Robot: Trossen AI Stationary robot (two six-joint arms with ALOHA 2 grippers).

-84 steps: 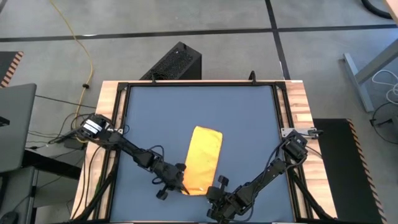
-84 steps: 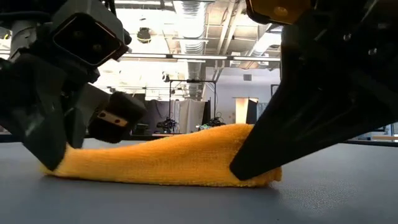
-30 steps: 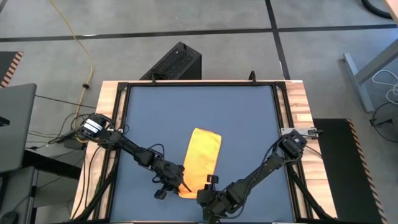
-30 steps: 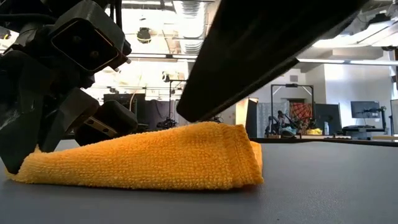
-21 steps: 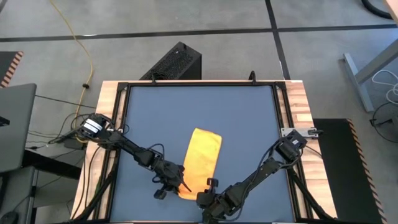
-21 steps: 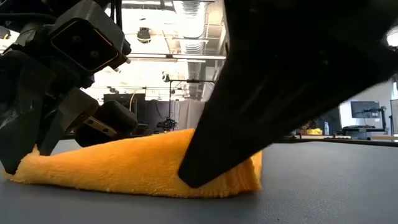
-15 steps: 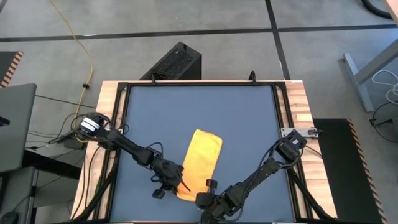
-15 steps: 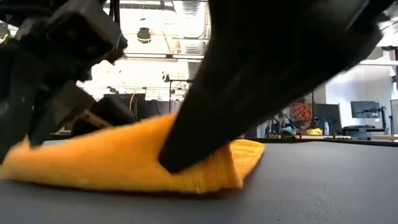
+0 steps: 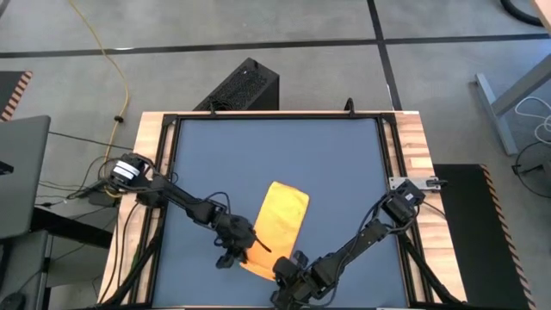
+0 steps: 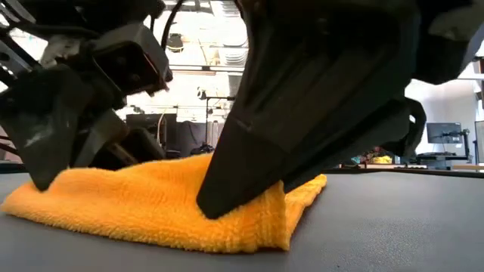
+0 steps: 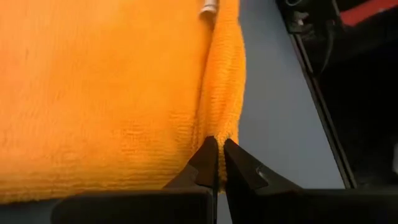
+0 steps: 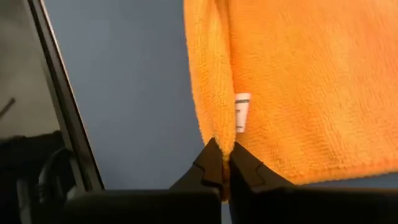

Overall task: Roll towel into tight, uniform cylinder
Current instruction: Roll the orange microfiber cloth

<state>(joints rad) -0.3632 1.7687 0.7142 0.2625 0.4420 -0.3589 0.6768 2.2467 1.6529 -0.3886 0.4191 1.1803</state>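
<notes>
The yellow towel (image 9: 280, 220) lies folded into a long strip on the dark blue tabletop, running from mid-table toward the near edge. Its underside rests on the table (image 10: 151, 208). My left gripper (image 9: 247, 250) is shut at the strip's near left corner. My right gripper (image 9: 288, 261) is shut at its near right corner, close to the small white tag (image 12: 242, 112). Both wrist views show a raised fold of cloth running away from the fingertips. My left gripper (image 11: 218, 144) pinches the end of a raised fold at the towel's near left corner (image 11: 219, 127) between its two fingers, slanting down from the left. More than one layer is caught. The towel stays on the table, slack. My right gripper (image 12: 222, 151) pinches the end of a raised fold (image 12: 219, 127) at the towel's near right corner, just beside the white tag, slanting down from the near right. Several layers are bunched between the fingers. The corner is pulled up slightly (image 10: 257, 204); the remainder lies on the table.
A black frame rail (image 9: 170, 164) and a wooden border surround the tabletop. A black box (image 9: 245, 86) stands beyond the far edge. Bare blue tabletop (image 9: 275, 146) stretches from the towel to the far edge.
My right gripper has moved sideways to the towel's near right corner, rolled about its own axis and taken hold of it. The cloth there has bunched into a raised fold, and the strip's near end has shifted a little toward the table's left.
</notes>
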